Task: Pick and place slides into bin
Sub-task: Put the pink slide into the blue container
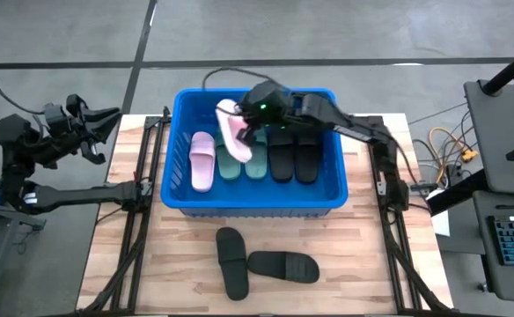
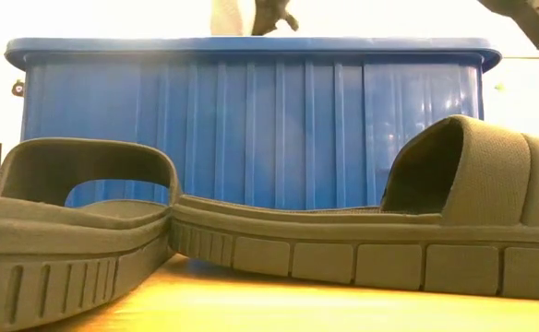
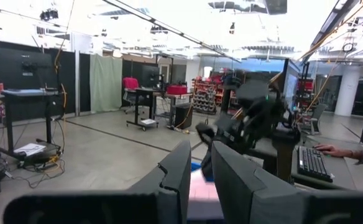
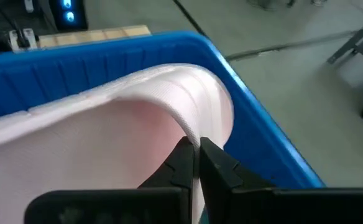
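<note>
Nearest: two black slides (image 2: pixel 343 249) lie right in front of the low camera, heel to side and touching, on the worktop (image 1: pixel 345 291) just outside the bin (image 1: pixel 173 158).
Bin contents: you have one pink slide (image 1: pixel 202 161), two green slides (image 1: pixel 242 165) and two black ones (image 1: pixel 293 158) lying side by side on the floor of it.
Right tool: the right tool (image 1: pixel 250 121) is over the back of the bin, fingers pressed together on the strap of the held pink slide (image 4: pixel 107 118), which hangs tilted above the green pair.
Left tool: the left tool (image 1: pixel 92 132) is parked off the worktop's left edge, raised and pointing out into the room. Its fingers stand close together and carry nothing that you can see.
Stage: my read is that you are about to set down the sixth slide, with the two on the worktop still to fetch.
Risk, grip: the pinch is on thin strap only, so the slide may swing or slip out if you move fast.
Risk, release: letting go high could let it bounce onto the rim or land across the green pair rather than flat.
Risk, clearance: going low near the back wall may knock the tool against the bin.
</note>
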### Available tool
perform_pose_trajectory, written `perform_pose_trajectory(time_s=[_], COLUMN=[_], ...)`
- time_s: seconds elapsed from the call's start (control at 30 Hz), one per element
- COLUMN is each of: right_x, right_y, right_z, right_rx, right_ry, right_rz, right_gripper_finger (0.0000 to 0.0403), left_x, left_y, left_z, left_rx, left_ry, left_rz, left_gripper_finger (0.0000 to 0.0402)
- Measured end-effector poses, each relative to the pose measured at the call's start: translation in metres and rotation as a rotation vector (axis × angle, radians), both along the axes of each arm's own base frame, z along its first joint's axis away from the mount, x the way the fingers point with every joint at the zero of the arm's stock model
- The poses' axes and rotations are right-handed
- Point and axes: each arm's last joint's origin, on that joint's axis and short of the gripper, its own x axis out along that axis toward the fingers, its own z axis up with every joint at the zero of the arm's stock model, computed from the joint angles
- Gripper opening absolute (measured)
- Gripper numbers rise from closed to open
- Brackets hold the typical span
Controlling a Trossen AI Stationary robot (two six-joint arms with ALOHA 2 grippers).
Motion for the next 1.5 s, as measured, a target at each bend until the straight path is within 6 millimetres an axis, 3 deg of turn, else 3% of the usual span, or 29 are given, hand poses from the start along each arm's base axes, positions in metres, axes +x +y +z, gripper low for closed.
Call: perform_pose_trajectory(time_s=[0.3, 0.47, 0.67, 1.03, 1.17, 1.5], right_x=[0.035, 0.041, 0.039, 0.034, 0.03, 0.025], right_y=[0.003, 0.004, 0.004, 0.008, 0.011, 0.013], right_z=[-0.035, -0.039, -0.035, -0.031, -0.028, -0.022], right_rx=[-0.009, -0.012, -0.018, -0.166, -0.201, -0.257], right_ry=[-0.025, -0.045, -0.054, 0.068, 0.104, 0.149], right_rz=[-0.057, -0.06, -0.057, 0.025, 0.057, 0.075], right_gripper_finger=[0.0008, 0.0008, 0.0008, 0.0008, 0.0008, 0.0008], left_x=[-0.014, -0.01, 0.031, 0.1, 0.107, 0.168], left_y=[-0.003, -0.002, 0.008, 0.024, 0.026, 0.04], left_z=[-0.001, -0.005, -0.01, -0.012, -0.008, -0.023], left_rx=[0.008, 0.013, 0.09, 0.063, 0.04, -0.025], left_ry=[-0.041, 0.025, 0.258, 0.485, 0.485, 0.652], left_rz=[0.003, 0.025, 0.026, 0.008, 0.02, 0.008], left_gripper_finger=[0.0052, 0.0052, 0.0068, 0.0211, 0.0221, 0.0221])
